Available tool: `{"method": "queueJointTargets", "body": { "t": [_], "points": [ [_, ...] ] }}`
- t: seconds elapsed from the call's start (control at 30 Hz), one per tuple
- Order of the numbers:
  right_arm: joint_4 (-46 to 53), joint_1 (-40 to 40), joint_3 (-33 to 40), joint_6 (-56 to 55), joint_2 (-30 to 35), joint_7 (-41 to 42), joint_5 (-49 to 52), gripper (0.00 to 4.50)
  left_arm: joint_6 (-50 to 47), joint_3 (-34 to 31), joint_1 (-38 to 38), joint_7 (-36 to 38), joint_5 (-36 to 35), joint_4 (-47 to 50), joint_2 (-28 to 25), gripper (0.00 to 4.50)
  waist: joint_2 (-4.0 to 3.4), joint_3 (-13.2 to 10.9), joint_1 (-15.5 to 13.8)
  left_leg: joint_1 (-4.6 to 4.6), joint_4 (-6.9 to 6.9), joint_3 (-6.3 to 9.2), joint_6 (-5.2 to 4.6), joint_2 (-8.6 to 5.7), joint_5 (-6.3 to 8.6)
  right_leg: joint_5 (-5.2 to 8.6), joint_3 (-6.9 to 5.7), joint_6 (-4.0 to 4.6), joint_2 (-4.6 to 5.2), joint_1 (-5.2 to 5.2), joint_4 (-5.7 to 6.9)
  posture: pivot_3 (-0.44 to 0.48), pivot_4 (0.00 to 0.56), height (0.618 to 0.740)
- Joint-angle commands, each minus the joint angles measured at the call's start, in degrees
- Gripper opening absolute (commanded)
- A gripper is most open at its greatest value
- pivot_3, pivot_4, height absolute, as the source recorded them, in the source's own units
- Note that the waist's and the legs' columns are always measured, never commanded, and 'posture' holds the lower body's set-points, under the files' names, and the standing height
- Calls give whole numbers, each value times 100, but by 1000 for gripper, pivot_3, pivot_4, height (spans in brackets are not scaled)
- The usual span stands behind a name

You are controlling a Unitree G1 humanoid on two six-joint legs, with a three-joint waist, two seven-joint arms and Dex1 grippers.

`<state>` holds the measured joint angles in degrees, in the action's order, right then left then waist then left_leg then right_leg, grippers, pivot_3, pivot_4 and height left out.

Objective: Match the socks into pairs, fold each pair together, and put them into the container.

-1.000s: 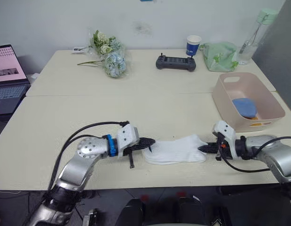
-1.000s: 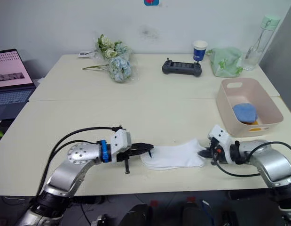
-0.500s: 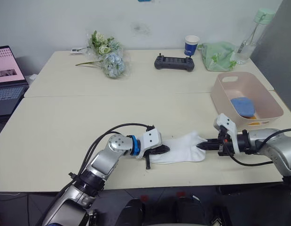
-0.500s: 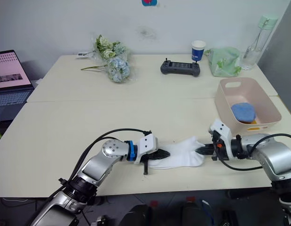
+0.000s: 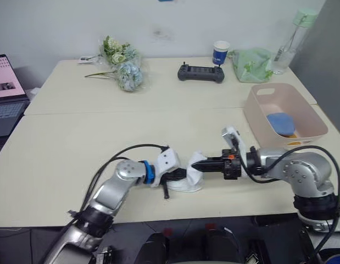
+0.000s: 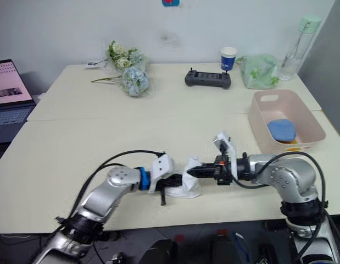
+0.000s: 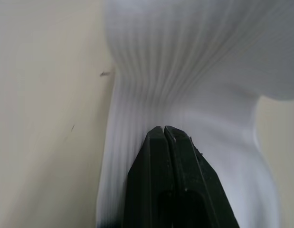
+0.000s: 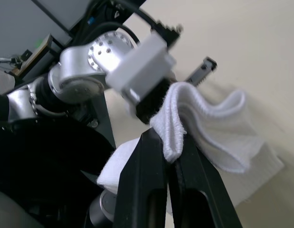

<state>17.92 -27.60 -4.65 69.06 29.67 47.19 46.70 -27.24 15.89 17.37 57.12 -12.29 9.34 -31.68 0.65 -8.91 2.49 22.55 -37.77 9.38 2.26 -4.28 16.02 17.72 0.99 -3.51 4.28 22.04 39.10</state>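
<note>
White socks (image 5: 190, 176) bunched on cream table (image 5: 76, 137), pressed by left gripper (image 5: 178, 176) and pinched by right gripper (image 5: 194, 164). Pink tub (image 5: 284, 104) at 2 o'clock, black controller (image 5: 200, 73) at 12.

The cream-coloured laminate table (image 5: 76, 132) carries a white knit sock pair (image 5: 189, 177) bunched near its front edge. Toward the right sits a pale pink rectangular plastic tub (image 5: 267, 105). Along the back lie a wrapped flower bouquet (image 5: 121, 63), a black handheld controller (image 5: 200, 73), a blue-and-white paper cup (image 5: 220, 53), a pale green cloth bag (image 5: 252, 64) — and a clear bottle with a green cap (image 5: 288, 41).
</note>
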Motion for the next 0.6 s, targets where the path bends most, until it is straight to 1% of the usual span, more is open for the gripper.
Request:
{"method": "queueJointTargets", "body": {
  "t": [0.03, 0.13, 0.2, 0.27, 0.33, 0.4, 0.53, 0.6],
  "points": [
    [-178, -209, -466, -489, -41, 183, -340, 7, -1064, -1134, -126, 199, -1048, 1135, -638, 0, 0, 0, 15, 6, 0, 0, 0, 1, 0, 0, 0, 0, -1, 7, 2, 0, 150, 740],
    [-392, -313, -834, -781, -42, 339, -632, 7, -1535, -1785, -222, 204, -1517, 1460, -1111, 0, 0, 0, 1, 12, -3, -1, 1, -2, 0, 0, -2, 0, -4, 9, -3, 0, 150, 740],
    [-518, -380, -1063, -947, -50, 450, -810, 7, -1581, -2073, -314, 167, -1578, 1477, -1361, 0, 0, 0, -13, 13, -5, -3, 2, -4, -1, 0, -2, 0, -2, 8, -5, 0, 150, 740],
    [-639, -421, -1226, -1124, -66, 521, -986, 7, -1574, -2219, -414, 133, -1609, 1458, -1503, 0, 0, 0, -26, 13, -4, -2, 2, -3, -1, 0, -3, 0, -2, 7, -6, 0, 150, 740],
    [-724, -467, -1265, -1199, -112, 600, -1024, 575, -1542, -2300, -508, 113, -1641, 1466, -1587, 0, -2, -2, -39, 13, -4, -2, 2, -3, -1, 0, -3, 0, -2, 9, -6, 0, 150, 740],
    [-708, -540, -1144, -1083, -168, 665, -862, 1157, -1542, -2342, -545, 59, -1690, 1508, -1588, 0, -2, -2, -54, 15, -4, -3, 2, -4, -1, 0, -2, 0, -1, 9, -7, 0, 150, 740],
    [-504, -646, -848, -806, -70, 756, -537, 2514, -1554, -2287, -477, -11, -1788, 1605, -1570, 0, -2, -2, -63, 16, -4, -3, 2, -3, -1, 0, -1, 1, 1, 10, -7, 0, 150, 740],
    [-412, -656, -668, -720, 31, 713, -455, 3281, -1470, -2151, -350, -65, -1819, 1644, -1447, 0, -2, -2, -70, 17, -4, -3, 2, -3, -1, 0, -2, 1, 1, 10, -8, 0, 150, 740]
  ]
}}
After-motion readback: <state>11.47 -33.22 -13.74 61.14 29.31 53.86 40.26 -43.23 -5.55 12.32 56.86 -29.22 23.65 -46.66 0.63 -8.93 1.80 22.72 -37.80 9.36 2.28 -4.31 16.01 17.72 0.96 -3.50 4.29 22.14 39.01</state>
